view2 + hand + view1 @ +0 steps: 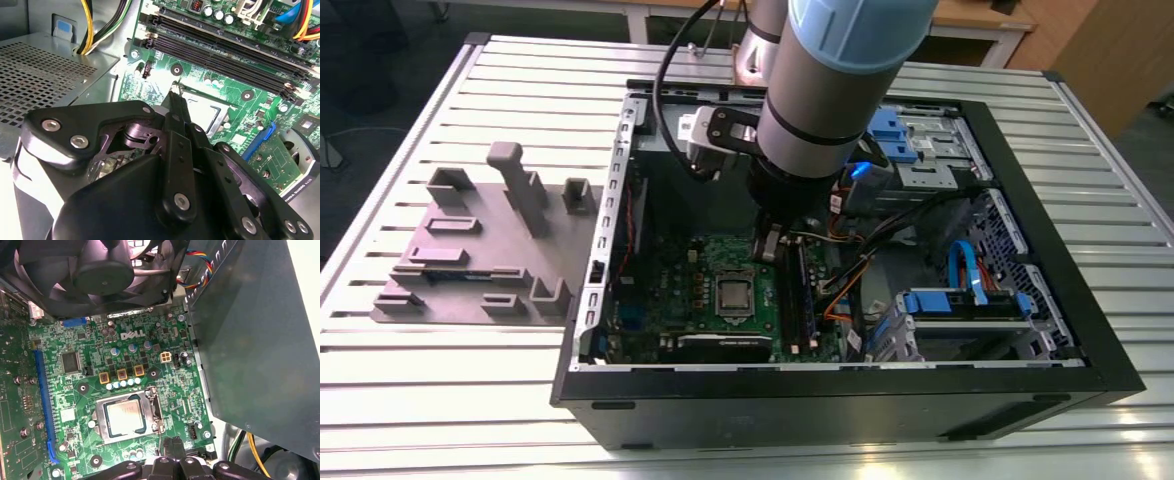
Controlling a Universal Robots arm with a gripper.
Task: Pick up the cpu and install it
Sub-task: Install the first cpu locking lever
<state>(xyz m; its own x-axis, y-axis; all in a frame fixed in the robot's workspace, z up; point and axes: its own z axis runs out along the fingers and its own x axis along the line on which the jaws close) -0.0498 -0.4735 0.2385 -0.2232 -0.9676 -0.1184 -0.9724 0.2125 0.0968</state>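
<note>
Bench (480, 420): a table of pale metal slats. The open computer case is carried on it, with a grey holder block near the bench's edge on the exterior view's left.
Computer case (854, 400): laid on its side with the cover off, likely so the parts inside can be reached from above.
Arm (834, 90): pointed down into the case, over the green board.
Fan (100, 270): a big black fan is seen in the first wrist view, at the board's edge.
Motherboard (75, 390): flat on the case floor. Long black slots are seen in the second wrist view; a blue slot is seen in the first wrist view.
Gripper (175, 95): the two thin fingers are pressed together with nothing between them. The tips are held just above the socket's edge.
Socket frame (152, 410): a metal frame around the chip.
Cpu (124, 417): already lying flat in the socket, near the board's middle. Its whole silver top is seen in the first wrist view; it is partly hidden by the fingers in the second wrist view.
</note>
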